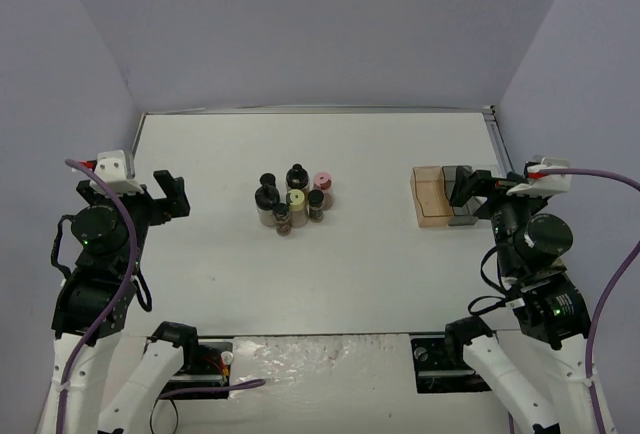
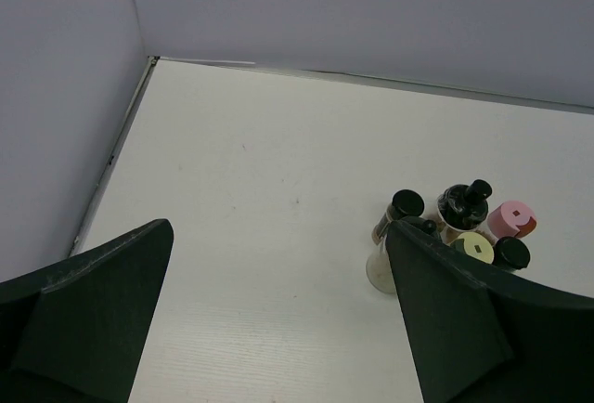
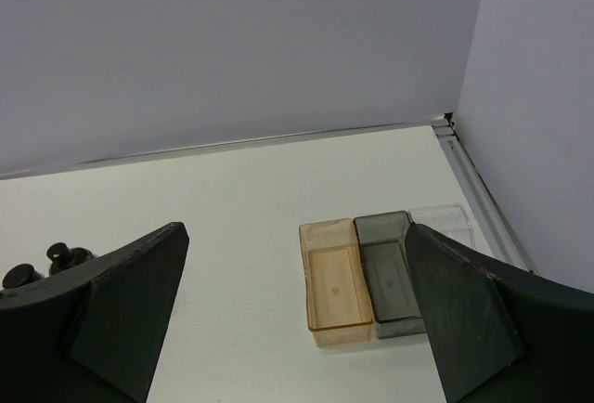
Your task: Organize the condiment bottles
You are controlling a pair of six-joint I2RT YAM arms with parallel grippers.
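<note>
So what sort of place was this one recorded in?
Most likely a lab robot test cell, not a real kitchen: plain pale grey walls box in a white table that holds staged props, a cluster of small clear capped bottles and an amber and grey plastic compartment tray.

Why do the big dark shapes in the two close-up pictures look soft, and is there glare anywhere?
Left wrist view: the shapes are the left gripper, too near the lens to be sharp; the bottles beyond are crisp. Right wrist view: same for the right gripper; the tray is sharp. Top view: even light, faint shadows, a shiny patch on the table at its near edge.
</note>
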